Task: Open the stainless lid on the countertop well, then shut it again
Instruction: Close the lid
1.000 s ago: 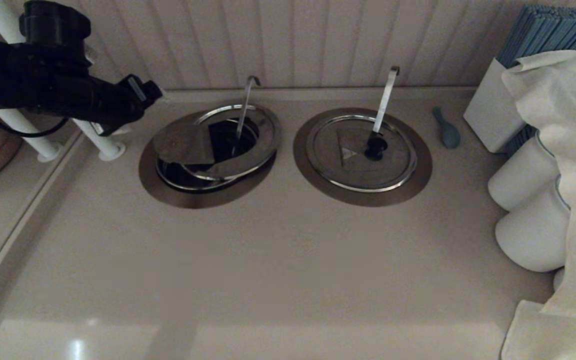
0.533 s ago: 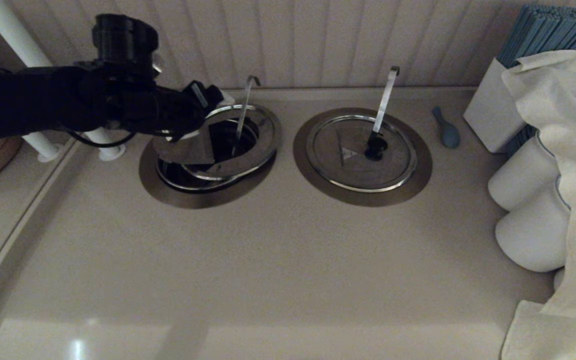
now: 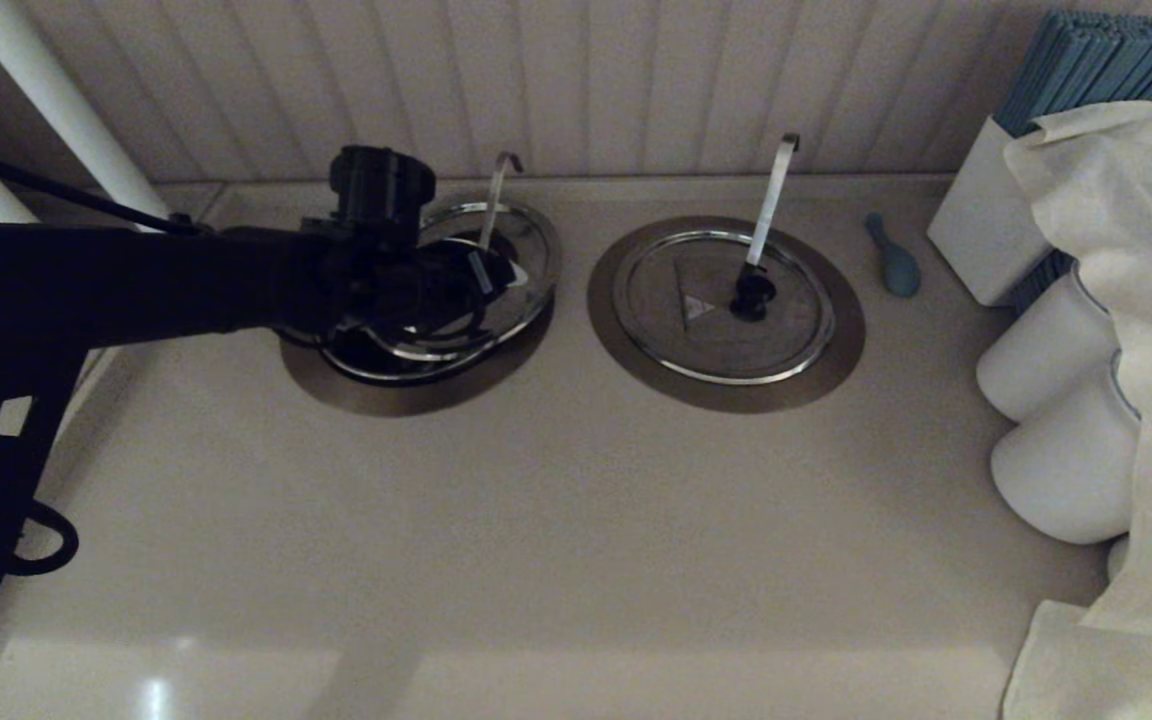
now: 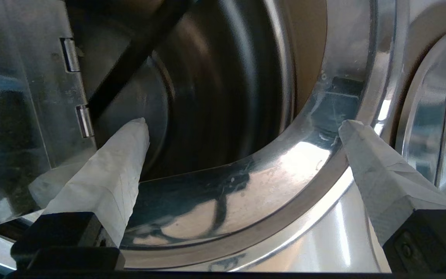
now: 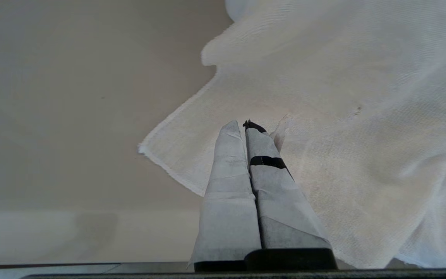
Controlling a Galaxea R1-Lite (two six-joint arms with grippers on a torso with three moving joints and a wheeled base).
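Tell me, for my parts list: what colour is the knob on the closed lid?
Black, clearest in the head view.

No readable text is showing anywhere I am looking.

The only sign I am seeing is a small pale triangle mark (image 3: 700, 306) stamped on the closed twin lid (image 3: 723, 305), just beside its black knob (image 3: 751, 296); it is carrying no letters or numbers. My left wrist camera is showing bare, reflective steel with no engraving I can make out, and my right wrist camera is showing plain white cloth (image 5: 347, 116) and counter, with no label or brand on either.
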